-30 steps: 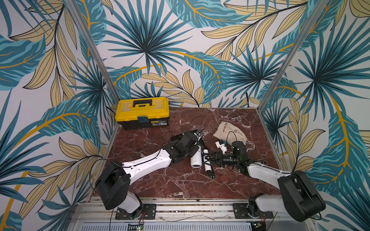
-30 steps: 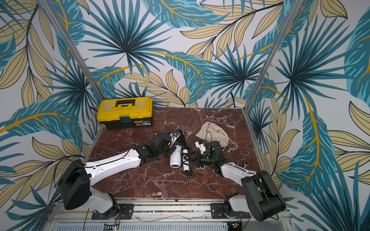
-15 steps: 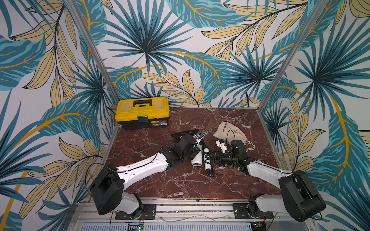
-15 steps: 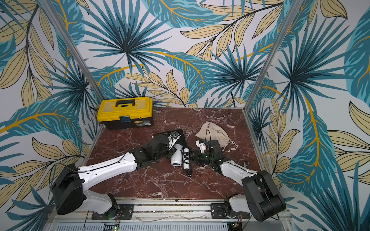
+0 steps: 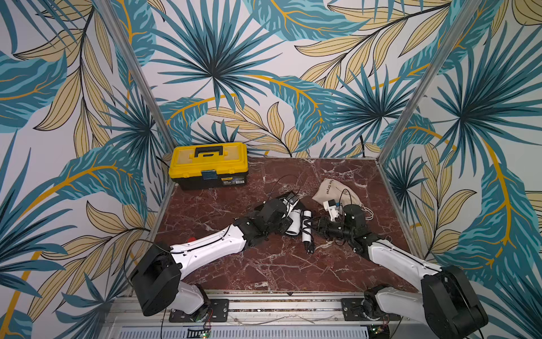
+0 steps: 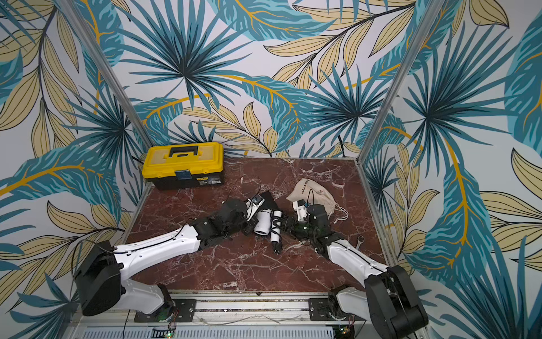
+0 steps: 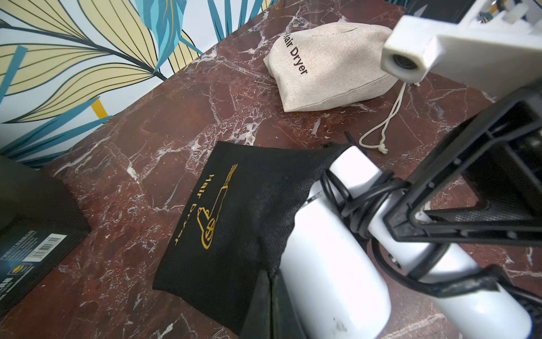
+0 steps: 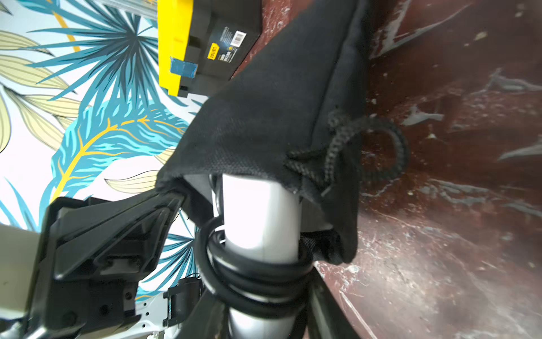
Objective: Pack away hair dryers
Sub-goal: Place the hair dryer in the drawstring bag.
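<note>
A white hair dryer (image 5: 295, 225) is held up above mid-table, its black cord (image 8: 255, 278) coiled round the slim handle (image 8: 258, 223). My right gripper (image 8: 258, 318) is shut on that handle just behind the coil. The handle's end sits inside the mouth of the black "Hair Dryer" bag (image 7: 223, 211). My left gripper (image 7: 269, 283) is shut on the bag's rim beside the dryer's barrel (image 7: 331, 264), holding the mouth up. In both top views the two grippers (image 5: 286, 222) (image 5: 316, 228) flank the dryer (image 6: 261, 224).
A beige "Hair Dryer" drawstring bag (image 5: 333, 190) lies behind the right wrist, its cord trailing on the marble. A closed yellow toolbox (image 5: 209, 164) stands at the back left. The dryer's plug (image 5: 308, 248) points toward the front edge. Metal posts and patterned walls enclose the table.
The left arm's shoulder and lower link have swung slightly left. The dryer, bag and right gripper have edged a little toward the back. Both grips are unchanged.
</note>
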Controlling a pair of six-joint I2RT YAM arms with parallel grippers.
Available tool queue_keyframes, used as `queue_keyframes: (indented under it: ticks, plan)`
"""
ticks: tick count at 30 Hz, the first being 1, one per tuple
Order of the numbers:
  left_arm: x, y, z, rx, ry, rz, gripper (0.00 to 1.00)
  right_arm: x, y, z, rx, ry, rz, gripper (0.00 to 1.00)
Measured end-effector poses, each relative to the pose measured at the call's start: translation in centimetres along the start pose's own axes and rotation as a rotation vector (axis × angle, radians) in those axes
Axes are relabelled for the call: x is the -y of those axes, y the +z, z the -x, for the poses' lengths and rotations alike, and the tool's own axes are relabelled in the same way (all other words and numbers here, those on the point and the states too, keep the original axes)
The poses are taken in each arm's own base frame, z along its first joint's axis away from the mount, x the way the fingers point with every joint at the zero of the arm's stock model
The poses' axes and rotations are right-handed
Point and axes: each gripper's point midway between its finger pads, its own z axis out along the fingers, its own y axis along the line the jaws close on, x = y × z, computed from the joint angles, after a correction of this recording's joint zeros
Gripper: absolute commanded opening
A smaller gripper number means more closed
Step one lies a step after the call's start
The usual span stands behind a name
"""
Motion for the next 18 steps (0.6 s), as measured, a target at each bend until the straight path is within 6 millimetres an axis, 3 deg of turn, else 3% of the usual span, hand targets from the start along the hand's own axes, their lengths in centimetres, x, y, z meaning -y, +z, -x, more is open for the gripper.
queue_keyframes:
  ticks: [6,18]
  plan:
    - [0.7,0.0,0.0,0.001,-0.020,-0.033,0.03,1.8,1.1,0.0,-0.005,0.074,-0.035,0.07]
    - [3.5,0.8,-1.0,-0.030,0.012,-0.090,0.03,1.4,2.5,0.6,-0.010,0.143,0.028,0.08]
